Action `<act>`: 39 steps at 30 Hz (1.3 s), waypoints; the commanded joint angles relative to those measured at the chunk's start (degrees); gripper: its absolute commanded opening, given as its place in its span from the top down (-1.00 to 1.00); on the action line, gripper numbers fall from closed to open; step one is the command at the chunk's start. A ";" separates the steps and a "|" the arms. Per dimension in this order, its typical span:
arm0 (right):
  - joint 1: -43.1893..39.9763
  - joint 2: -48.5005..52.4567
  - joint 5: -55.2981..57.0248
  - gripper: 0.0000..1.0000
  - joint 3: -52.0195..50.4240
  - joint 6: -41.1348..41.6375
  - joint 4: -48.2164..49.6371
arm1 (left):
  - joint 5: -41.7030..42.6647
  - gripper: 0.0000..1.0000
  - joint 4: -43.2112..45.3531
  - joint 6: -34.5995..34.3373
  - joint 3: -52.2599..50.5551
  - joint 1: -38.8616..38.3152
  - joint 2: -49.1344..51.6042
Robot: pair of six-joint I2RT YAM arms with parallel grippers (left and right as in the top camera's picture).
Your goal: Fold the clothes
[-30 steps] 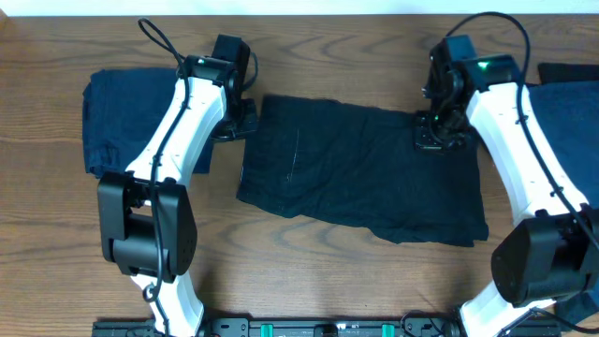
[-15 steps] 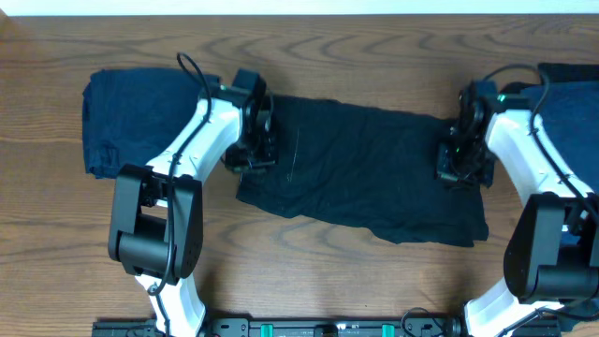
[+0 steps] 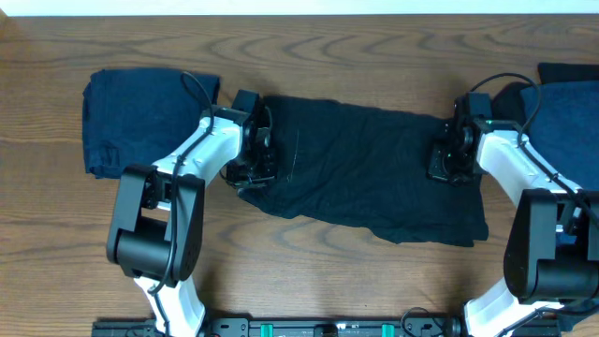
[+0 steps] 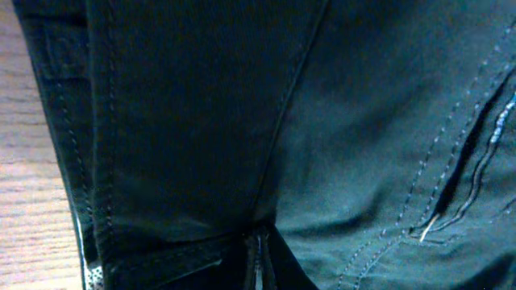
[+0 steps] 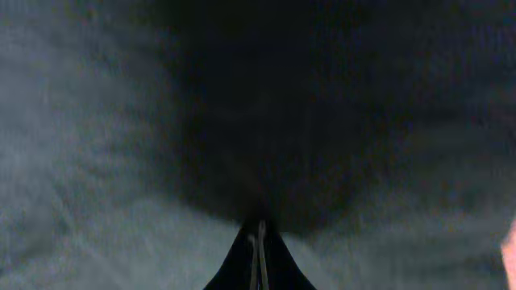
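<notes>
Wooden table (image 3: pixel 374 281): your left gripper (image 3: pixel 251 168) and right gripper (image 3: pixel 447 161) slid nearer along the black garment (image 3: pixel 365 168) ends, jaws clenched shut, pressing on the cloth.

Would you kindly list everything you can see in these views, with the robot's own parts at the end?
black garment: one, black, spread flat across the middle of the table
folded navy garment: one, dark navy, on the table's left side
navy garment: one, dark navy, at the right edge, partly out of view
table: one, brown wood grain, under everything
arms: two, white with black joints, reaching in from the near edge
left gripper: one, black, shut on the black garment's left edge
right gripper: one, black, shut on the black garment's right edge
</notes>
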 commanded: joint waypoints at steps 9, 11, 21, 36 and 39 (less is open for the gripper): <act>-0.46 -0.68 2.78 0.98 -6.03 -1.31 13.97 | -4.13 0.88 2.60 -0.50 -6.23 0.04 0.35; -0.46 -0.68 2.78 0.98 -6.01 -2.99 16.26 | -4.24 0.88 2.73 -0.52 -6.25 0.04 0.35; -0.57 -0.74 2.80 0.98 -5.79 -4.24 19.67 | -4.22 0.88 2.32 -0.72 -5.57 0.07 -0.26; -1.81 -6.12 0.96 0.98 2.51 2.29 -13.18 | -4.22 0.88 -0.15 -1.60 -2.64 0.04 -20.22; -1.84 -5.90 0.83 0.98 -1.79 2.32 -10.67 | -4.85 0.88 0.09 -1.57 -2.73 0.04 -19.58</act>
